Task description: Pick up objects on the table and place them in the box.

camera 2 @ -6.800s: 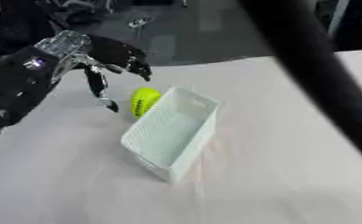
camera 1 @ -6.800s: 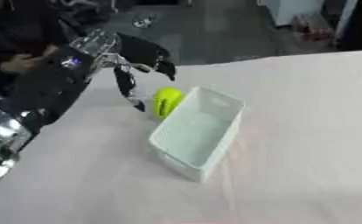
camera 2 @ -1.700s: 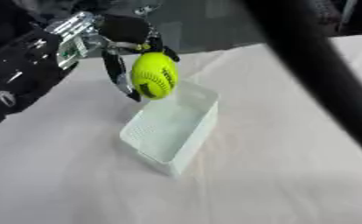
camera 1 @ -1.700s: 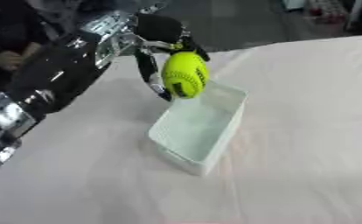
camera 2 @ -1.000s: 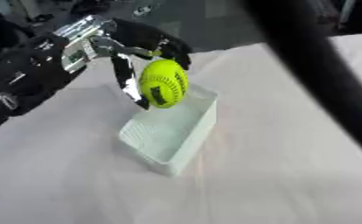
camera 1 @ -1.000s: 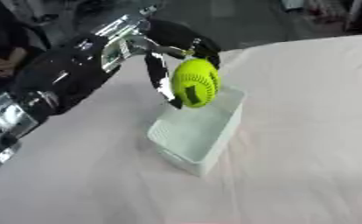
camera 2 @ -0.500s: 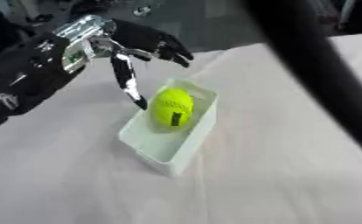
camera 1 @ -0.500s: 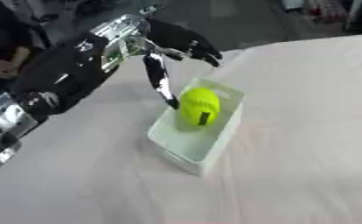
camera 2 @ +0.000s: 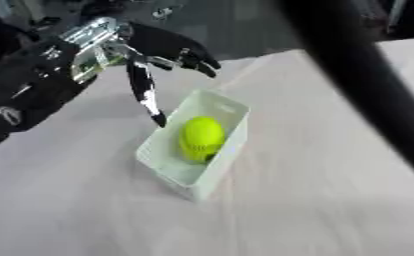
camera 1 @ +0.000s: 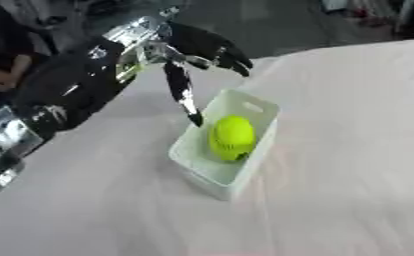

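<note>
From the upper left of the frame the left hand [camera 1: 180, 52] reaches in, fingers spread wide and holding nothing (its thumb points down beside the box's left wall). At centre, the yellow-green ball [camera 1: 231, 137] lies inside the white box [camera 1: 251, 106], which sits on the pale table [camera 1: 350, 150].

I see soft, even light from above. Whole picture blurry. Pale table [camera 1: 333, 150] bright, washed out. Shadows faint.
</note>
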